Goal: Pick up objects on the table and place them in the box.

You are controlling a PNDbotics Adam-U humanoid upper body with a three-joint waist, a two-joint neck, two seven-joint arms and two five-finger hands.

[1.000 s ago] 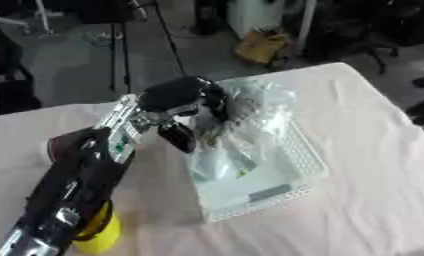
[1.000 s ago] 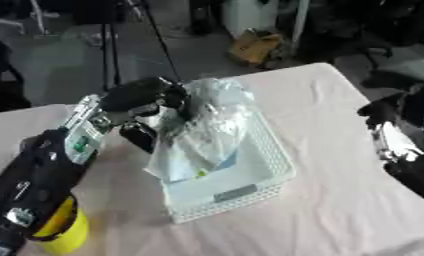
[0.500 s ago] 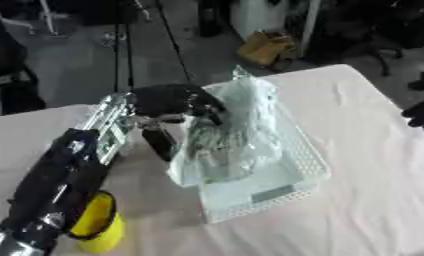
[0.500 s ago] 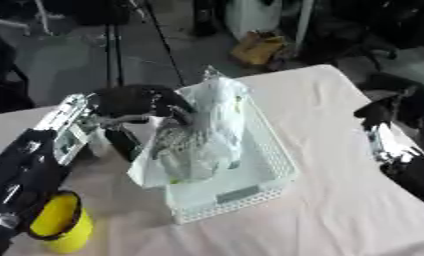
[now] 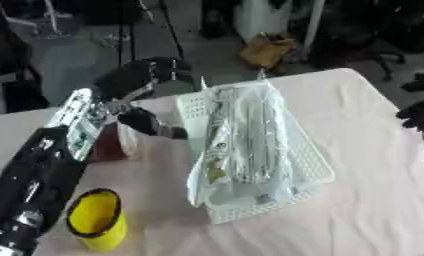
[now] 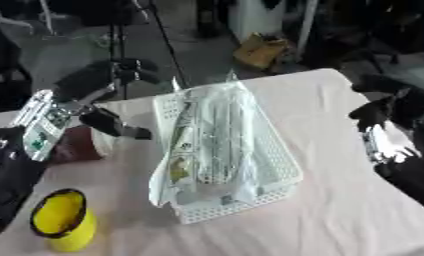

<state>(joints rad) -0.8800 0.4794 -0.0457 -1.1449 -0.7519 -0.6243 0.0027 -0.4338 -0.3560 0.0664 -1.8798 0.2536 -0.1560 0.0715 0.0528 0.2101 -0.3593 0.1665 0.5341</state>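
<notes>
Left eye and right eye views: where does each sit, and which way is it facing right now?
Left eye view: head camera, looking down at the white basket; left hand and arm show, right hand only at the edge.
Right eye view: same head, slightly rightward; right hand shows fuller.
Shared: basket, plastic bag, yellow cup.

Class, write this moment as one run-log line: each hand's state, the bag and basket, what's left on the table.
left hand: open, beside basket | right hand: idle, table's right edge | clear plastic bag: lying in white basket | yellow cup: on table
</notes>
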